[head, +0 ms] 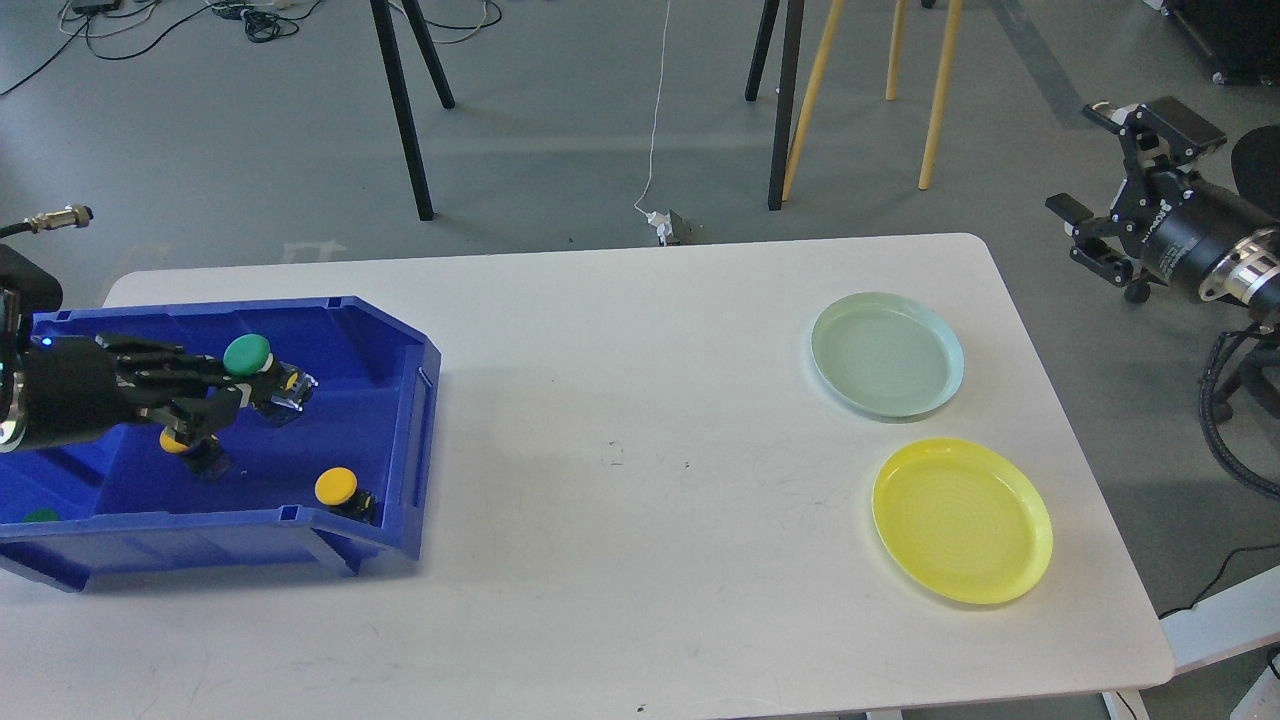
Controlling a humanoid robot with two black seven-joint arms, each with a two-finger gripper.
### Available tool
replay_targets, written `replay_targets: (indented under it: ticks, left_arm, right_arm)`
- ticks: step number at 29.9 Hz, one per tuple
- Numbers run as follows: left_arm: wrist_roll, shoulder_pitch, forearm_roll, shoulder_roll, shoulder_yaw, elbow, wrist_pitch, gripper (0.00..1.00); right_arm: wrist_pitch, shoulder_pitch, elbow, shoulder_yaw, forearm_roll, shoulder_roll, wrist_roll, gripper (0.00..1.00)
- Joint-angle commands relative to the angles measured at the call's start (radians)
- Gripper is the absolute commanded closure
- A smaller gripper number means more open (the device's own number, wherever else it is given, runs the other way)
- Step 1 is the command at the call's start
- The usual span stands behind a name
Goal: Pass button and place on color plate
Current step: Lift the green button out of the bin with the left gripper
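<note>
My left gripper (235,385) is over the blue bin (422,420) at the left of the table. It is shut on a green button (247,354) and holds it raised above the bin floor. A yellow button (336,487) lies near the bin's front right corner. Another yellow button (174,441) is partly hidden under my fingers. A bit of green (40,516) shows at the bin's front left. A pale green plate (887,353) and a yellow plate (961,520) lie at the table's right. My right gripper (1088,165) is open and empty, off the table's right edge.
The white table (620,560) is bare between the bin and the plates. Chair and stool legs (790,100) stand on the floor behind the table. An office chair base (1230,390) is on the right, under my right arm.
</note>
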Motion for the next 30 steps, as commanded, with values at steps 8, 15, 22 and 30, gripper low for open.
replay_targets:
  ticks: [8,15,22,30]
  left_arm:
    - [0.000,-0.145,0.000,-0.050,-0.129,-0.056,-0.230,0.80]
    - [0.000,-0.303,0.015,-0.188,-0.124,-0.035,-0.269,0.79]
    - [0.000,-0.325,0.073,-0.297,-0.118,0.010,-0.269,0.79]
    - [0.000,-0.334,0.119,-0.396,-0.118,0.102,-0.269,0.79]
  right_arm:
    - [-0.009,0.042,0.000,0.000,-0.166,0.089,0.006,0.01]
    - [-0.070,0.091,0.007,0.000,-0.411,0.202,0.008,0.01]
    - [-0.170,0.134,0.035,0.000,-0.761,0.316,0.012,0.01]
    - [-0.252,0.171,0.212,0.000,-1.108,0.349,0.011,0.01]
